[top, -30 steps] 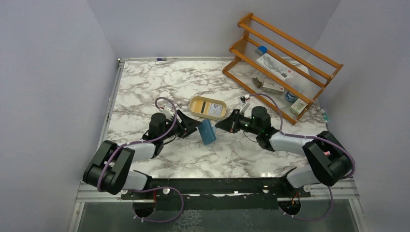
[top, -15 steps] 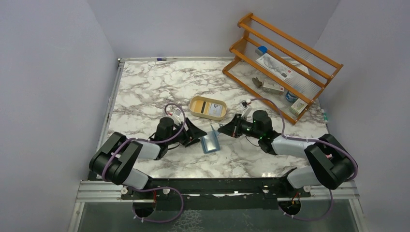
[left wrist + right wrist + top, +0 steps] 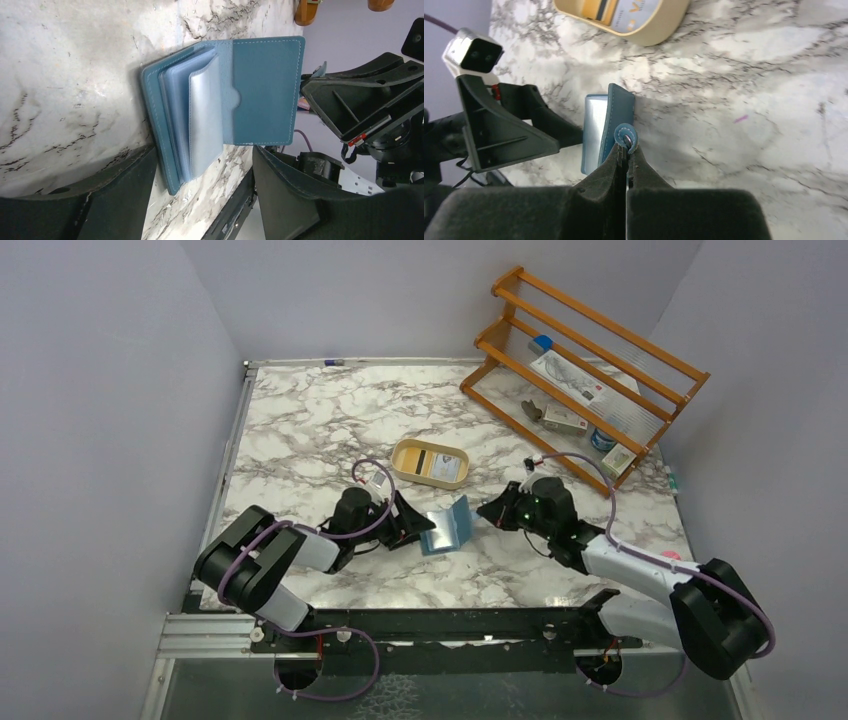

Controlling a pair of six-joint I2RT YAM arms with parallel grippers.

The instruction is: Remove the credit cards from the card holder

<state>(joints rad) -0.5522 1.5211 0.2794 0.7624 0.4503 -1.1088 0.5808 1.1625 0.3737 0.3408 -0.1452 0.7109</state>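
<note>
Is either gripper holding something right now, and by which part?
The right gripper pinches the card holder by its snap tab. The left gripper stands open around the holder, gripping nothing.

Between left hand (image 3: 420, 525) and right hand (image 3: 483, 513), the card holder (image 3: 447, 527), dish (image 3: 400, 452) behind

A robot test cell in a lab: plain lilac-grey walls (image 3: 100, 390) box in a marble-patterned table (image 3: 300, 420) on three sides. Two cabled robot arms (image 3: 290, 550) are bolted to a metal rail (image 3: 430, 625) at its near edge. A wooden rack (image 3: 590, 350) of small items stands far right.
</note>
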